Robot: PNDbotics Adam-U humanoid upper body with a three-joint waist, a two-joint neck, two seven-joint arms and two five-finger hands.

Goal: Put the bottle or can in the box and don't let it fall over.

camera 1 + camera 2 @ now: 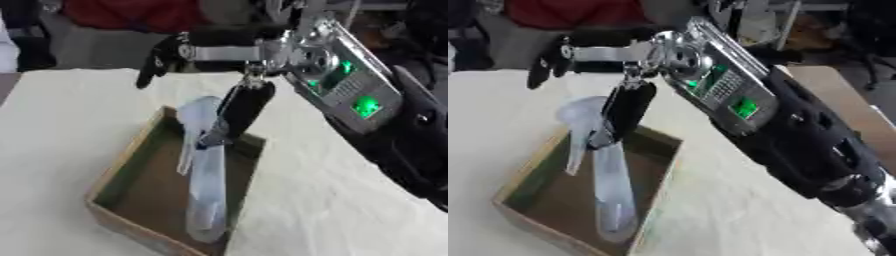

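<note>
Left eye view gives me the clearest look: the clear plastic bottle (206, 185) is inside the brown cardboard box (114, 172), its base down near the front wall and its top leaning away toward the far wall. It is tilted, not upright. My right hand (238, 112) comes in from the upper right, and its dark thumb lies against the upper part of the bottle; another finger points out to the left, well clear of it. The rest of the fingers stretch out to the left too, so the hand is not clamped on the bottle, at most resting against it. My left hand shows in neither view.

The risk I see is the lean. If I move the hand away now, I judge the bottle would tip over onto the box floor or come to rest against the far rim, because its weight sits off its base. A clear, light bottle will likely slide on the cardboard too. The box sits on the cloth-covered table (350, 200), and a sideways pull as I draw the arm back could drag the bottle or nudge the box wall. I would want it standing straight before moving the hand away.
</note>
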